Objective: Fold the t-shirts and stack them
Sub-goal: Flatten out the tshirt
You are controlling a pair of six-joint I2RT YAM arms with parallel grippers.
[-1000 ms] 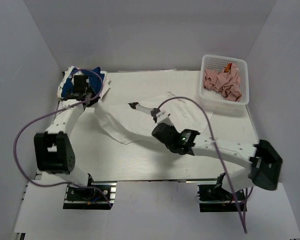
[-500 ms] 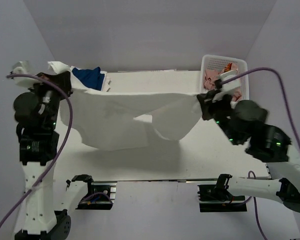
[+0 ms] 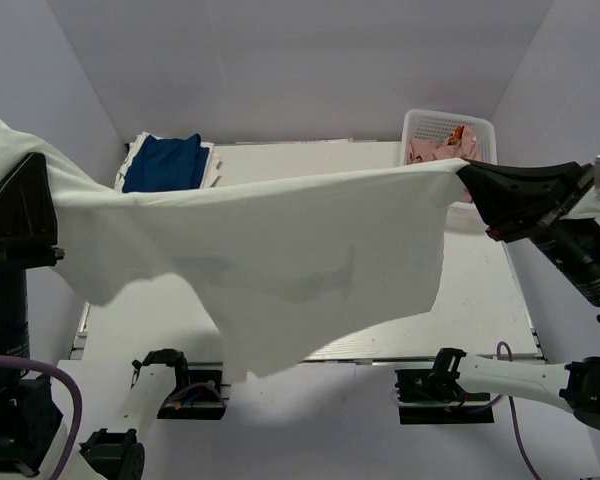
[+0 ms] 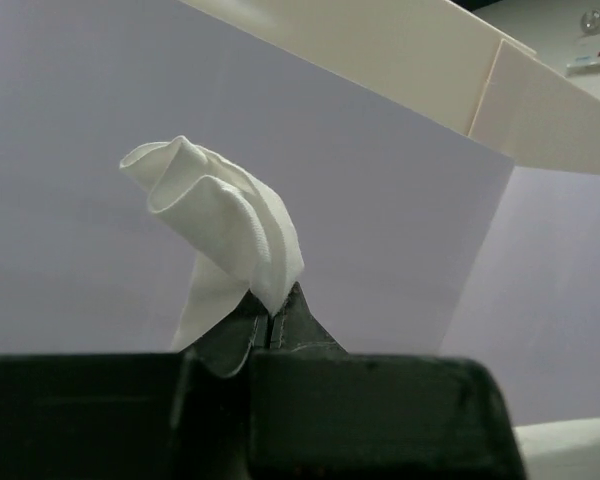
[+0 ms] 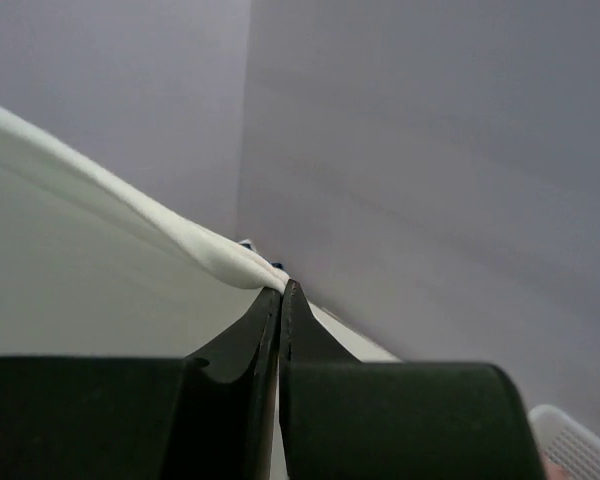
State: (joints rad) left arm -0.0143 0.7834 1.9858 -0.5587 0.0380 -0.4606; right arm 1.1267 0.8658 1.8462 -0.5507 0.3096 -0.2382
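Left gripper [image 4: 273, 318] closed tight on a bunched corner of the white t-shirt [image 3: 280, 260]. Right gripper [image 5: 281, 288] pinched together on the opposite edge. Shirt hangs spread between the two grippers. Folded blue t-shirt [image 3: 163, 163] lies on the table [image 3: 480, 290] beyond the stretched cloth.

Top external: overhead, looking down on tabletop [image 3: 310, 158]. Wrist views: close along left tool [image 4: 273, 318], right tool [image 5: 280, 300]; all share white t-shirt [image 3: 280, 240].

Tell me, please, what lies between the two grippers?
The white shirt, stretched aloft from left gripper to right gripper; the top view shows it.
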